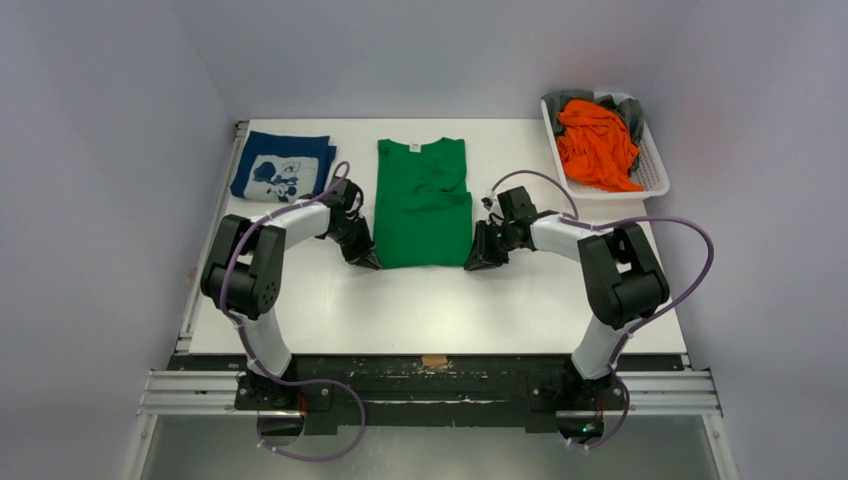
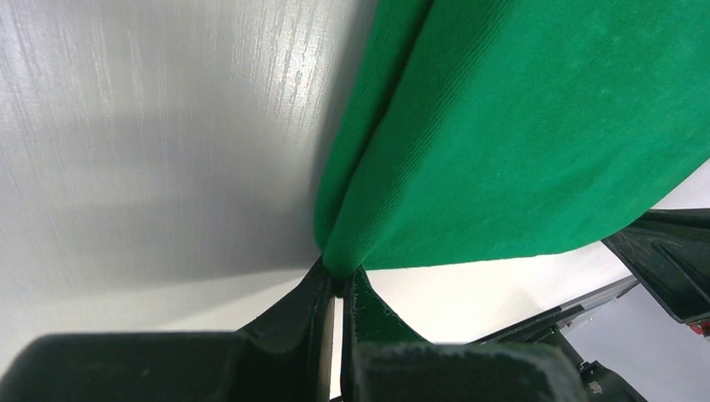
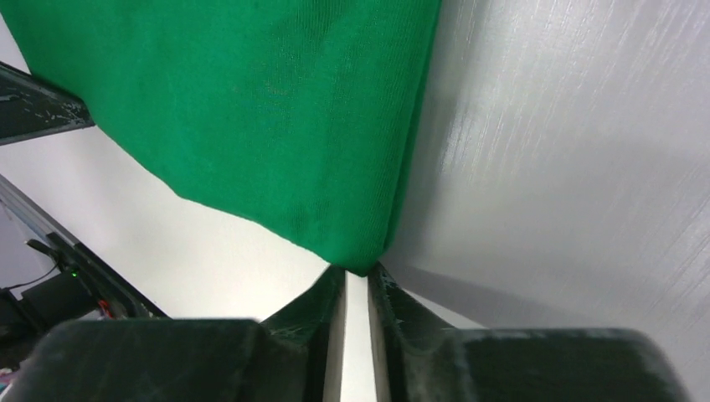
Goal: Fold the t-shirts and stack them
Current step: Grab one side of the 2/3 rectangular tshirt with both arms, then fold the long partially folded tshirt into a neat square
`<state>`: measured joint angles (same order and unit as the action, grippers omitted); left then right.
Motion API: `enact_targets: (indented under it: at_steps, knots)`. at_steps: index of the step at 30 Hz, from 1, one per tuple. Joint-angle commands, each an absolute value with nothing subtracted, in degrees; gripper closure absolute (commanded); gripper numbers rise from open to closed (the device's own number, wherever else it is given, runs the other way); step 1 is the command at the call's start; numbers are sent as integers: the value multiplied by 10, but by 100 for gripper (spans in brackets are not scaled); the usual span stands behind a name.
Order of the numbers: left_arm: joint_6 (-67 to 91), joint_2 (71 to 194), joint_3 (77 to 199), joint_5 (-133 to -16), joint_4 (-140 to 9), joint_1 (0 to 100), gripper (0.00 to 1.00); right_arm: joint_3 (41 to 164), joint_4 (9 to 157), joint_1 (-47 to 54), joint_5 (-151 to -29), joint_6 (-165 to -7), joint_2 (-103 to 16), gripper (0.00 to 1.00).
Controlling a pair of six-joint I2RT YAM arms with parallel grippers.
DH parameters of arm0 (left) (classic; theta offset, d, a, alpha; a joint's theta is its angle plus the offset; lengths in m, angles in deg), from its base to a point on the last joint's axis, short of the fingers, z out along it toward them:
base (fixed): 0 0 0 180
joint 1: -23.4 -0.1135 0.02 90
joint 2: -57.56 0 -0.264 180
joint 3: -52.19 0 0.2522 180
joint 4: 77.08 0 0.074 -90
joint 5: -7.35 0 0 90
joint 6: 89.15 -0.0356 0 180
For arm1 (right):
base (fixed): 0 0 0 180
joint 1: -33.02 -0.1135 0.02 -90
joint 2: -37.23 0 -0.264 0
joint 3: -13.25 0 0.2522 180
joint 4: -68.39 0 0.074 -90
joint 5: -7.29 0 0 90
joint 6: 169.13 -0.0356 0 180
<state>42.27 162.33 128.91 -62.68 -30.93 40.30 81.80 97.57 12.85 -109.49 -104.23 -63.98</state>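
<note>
Green t-shirt (image 1: 423, 205) looks light and floppy, so grab corners: left gripper (image 2: 336, 280) pinches the near-left one, right gripper (image 3: 356, 280) sits at the near-right, can't tell if it's gripping.

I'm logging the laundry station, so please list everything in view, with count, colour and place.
green t-shirt: one, bright green, flat at the table's centre, sleeves folded in
navy t-shirt: one, navy with white print, folded, far left of the table
orange t-shirt: one, orange, crumpled in the basket
grey t-shirt: one, grey, in the basket, mostly behind the orange one
basket: one, white, far right of the table
table: one, white, under everything
left hand: one, black, shut on the green t-shirt's near left corner
right hand: one, black, at its near right corner; grip unclear
</note>
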Motion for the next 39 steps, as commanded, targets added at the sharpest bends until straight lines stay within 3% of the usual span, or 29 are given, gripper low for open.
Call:
enact_targets:
  at_steps: [1, 3, 12, 18, 26, 39]
  knots:
    - [425, 1617, 1274, -654, -332, 405, 100, 804, 972, 122, -1057, -1033, -658, 90]
    - [422, 1616, 1274, -651, -337, 405, 100, 801, 970, 122, -1058, -1035, -652, 100]
    - [416, 1514, 1180, -665, -331, 418, 100, 756, 1059, 120, -1092, -985, -581, 100]
    - [436, 1393, 1114, -669, -251, 469, 100, 706, 1175, 98, -1141, -961, -469, 100]
    - [424, 1227, 1190, -664, -148, 476, 100, 835, 1239, 102, -1162, -989, -383, 100]
    - [380, 1469, 1486, -680, -180, 388, 100, 1028, 1092, 200, -1125, -1061, -540, 100]
